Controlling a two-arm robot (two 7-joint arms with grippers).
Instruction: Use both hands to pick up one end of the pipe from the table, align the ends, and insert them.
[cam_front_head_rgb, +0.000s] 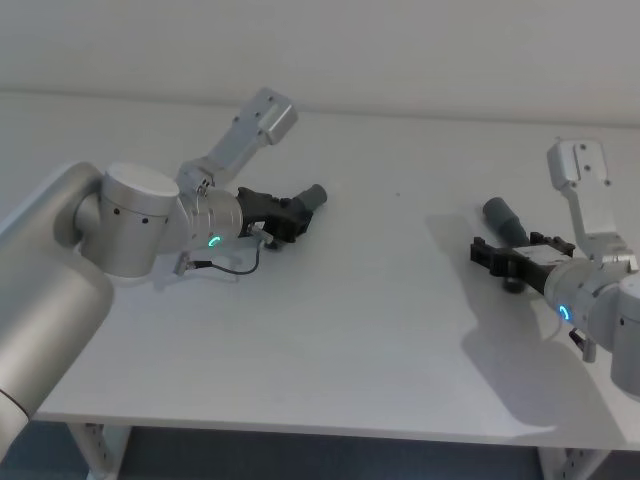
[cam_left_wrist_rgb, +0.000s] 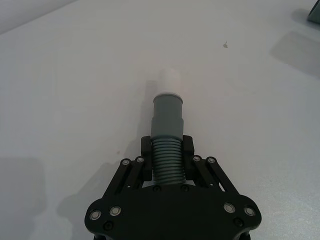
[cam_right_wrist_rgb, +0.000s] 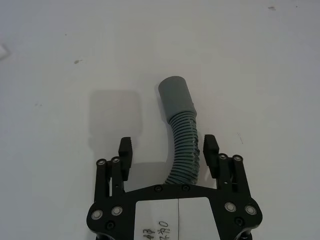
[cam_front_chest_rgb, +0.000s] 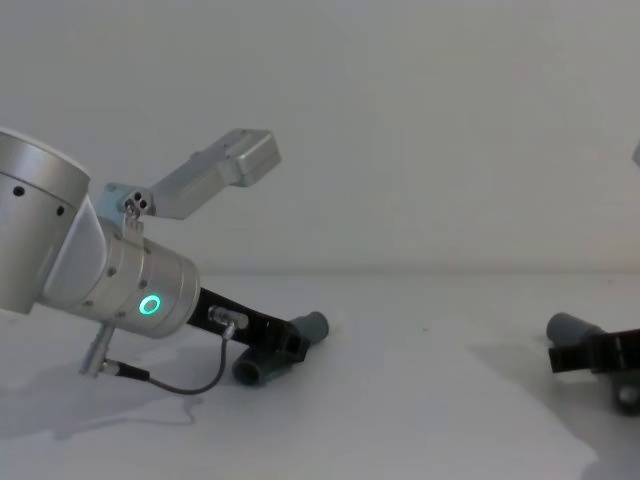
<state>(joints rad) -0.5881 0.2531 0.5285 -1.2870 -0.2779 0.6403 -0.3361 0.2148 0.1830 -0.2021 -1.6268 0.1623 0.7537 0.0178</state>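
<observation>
One grey ribbed pipe piece (cam_left_wrist_rgb: 167, 120) sits between the fingers of my left gripper (cam_left_wrist_rgb: 167, 146), which is shut on its corrugated part. Its collared end points away from the gripper. In the head view this left gripper (cam_front_head_rgb: 292, 216) is low over the table (cam_front_head_rgb: 380, 330) at the left, and the piece's end (cam_front_head_rgb: 315, 195) pokes out past it. The other pipe piece (cam_right_wrist_rgb: 181, 130) lies on the table at the right between the spread fingers of my open right gripper (cam_right_wrist_rgb: 167, 147), close to one finger (cam_right_wrist_rgb: 210, 150). Its collar (cam_right_wrist_rgb: 176, 95) points away.
The pale table stretches bare between the two arms, with a small dark speck (cam_front_head_rgb: 397, 195) near the middle. A wall (cam_front_chest_rgb: 400, 120) rises behind the table's far edge. A thin cable (cam_front_chest_rgb: 190, 385) hangs under the left wrist.
</observation>
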